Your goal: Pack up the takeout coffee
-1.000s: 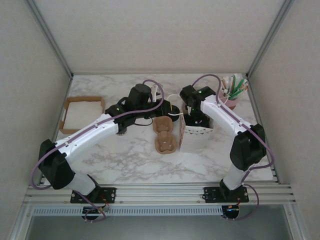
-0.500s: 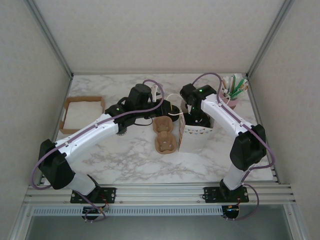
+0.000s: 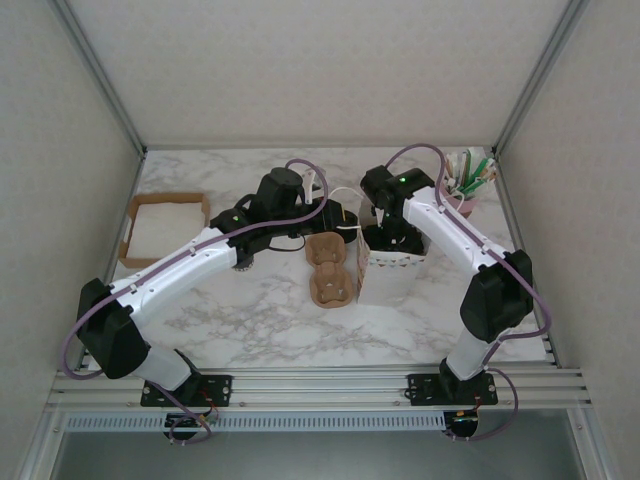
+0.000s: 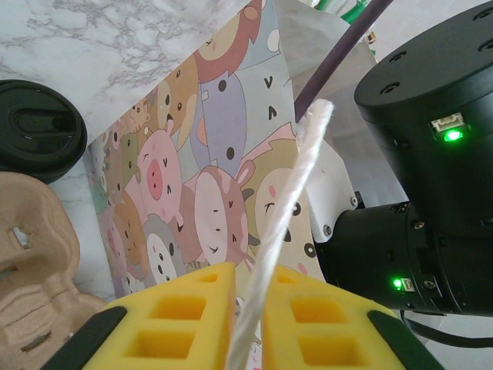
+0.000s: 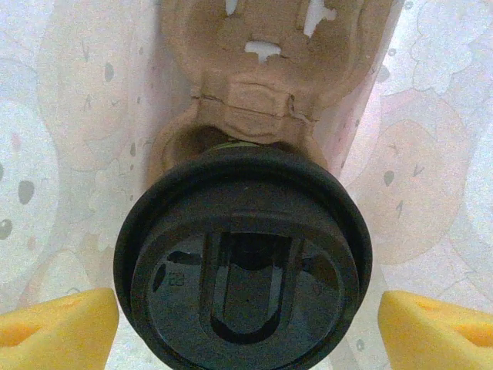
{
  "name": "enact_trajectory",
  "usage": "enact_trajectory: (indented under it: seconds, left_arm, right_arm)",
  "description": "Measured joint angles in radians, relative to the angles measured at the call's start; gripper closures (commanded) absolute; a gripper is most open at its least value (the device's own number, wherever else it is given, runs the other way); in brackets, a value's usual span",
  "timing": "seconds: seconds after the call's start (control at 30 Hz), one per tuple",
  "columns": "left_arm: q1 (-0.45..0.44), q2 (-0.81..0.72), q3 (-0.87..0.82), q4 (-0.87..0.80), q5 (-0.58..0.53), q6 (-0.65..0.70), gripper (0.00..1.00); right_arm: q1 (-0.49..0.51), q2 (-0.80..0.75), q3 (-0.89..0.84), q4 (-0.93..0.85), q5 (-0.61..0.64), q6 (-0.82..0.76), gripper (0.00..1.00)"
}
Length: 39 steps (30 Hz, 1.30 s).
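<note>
Paper cup under a black plastic lid: your takeout coffee point(image 5: 243, 266) stands upright in one socket of a brown carrier point(image 5: 254, 85). That carrier is down inside the cartoon-print paper bag point(image 3: 385, 285). Judge it light if empty, top-heavy and sloshy if filled; can't tell which. The walls are thin and will dent. The lid point(image 5: 154, 254) is slick and could pop off, so take it across the cup body just under the lid rim, gently, never by the lid. Lifting by the carrier or bag looks safer.

Right pincer point(image 5: 246, 330) hangs over the cup, pads spread wide to either side, touching nothing. Left pincer point(image 4: 248, 324) has its pads nearly together on the bag's white rope handle point(image 4: 289, 200). It looks pinched, probably to hold the bag mouth up.

Other containers:
- Spare carrier point(image 3: 330, 272) lies on the counter point(image 3: 250, 320) just beside the bag; its sockets look empty.
- Second black lid point(image 4: 38, 127) sits beyond the spare carrier; whatever is under it is hidden.
- Pink pot point(image 3: 460, 205) at back right holds green and white sticks.
- Cardboard tray point(image 3: 170, 198) at left has something flat and white in it.
</note>
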Motion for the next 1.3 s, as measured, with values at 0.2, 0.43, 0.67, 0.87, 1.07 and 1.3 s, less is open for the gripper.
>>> enact_trajectory:
  seconds: [0.2, 0.43, 0.67, 0.87, 1.07, 1.3]
  left_arm:
    - [0.000, 0.000, 0.000, 0.000, -0.005, 0.000, 0.82]
    - [0.000, 0.000, 0.000, 0.000, -0.010, 0.000, 0.81]
    - [0.000, 0.000, 0.000, 0.000, -0.013, 0.000, 0.79]
    - [0.000, 0.000, 0.000, 0.000, -0.013, 0.000, 0.78]
    - [0.000, 0.000, 0.000, 0.000, -0.013, 0.000, 0.77]
    - [0.000, 0.000, 0.000, 0.000, -0.013, -0.001, 0.76]
  right_arm:
    - [0.000, -0.005, 0.013, -0.003, 0.000, 0.000, 0.09]
    - [0.000, -0.008, 0.013, -0.014, 0.000, 0.000, 0.07]
    - [0.000, -0.021, 0.013, -0.023, 0.000, 0.000, 0.05]
    - [0.000, -0.026, 0.031, -0.029, 0.000, 0.004, 0.04]
    - [0.000, -0.040, 0.048, -0.040, 0.000, 0.005, 0.04]
    - [0.000, -0.056, 0.063, -0.051, 0.001, 0.008, 0.03]
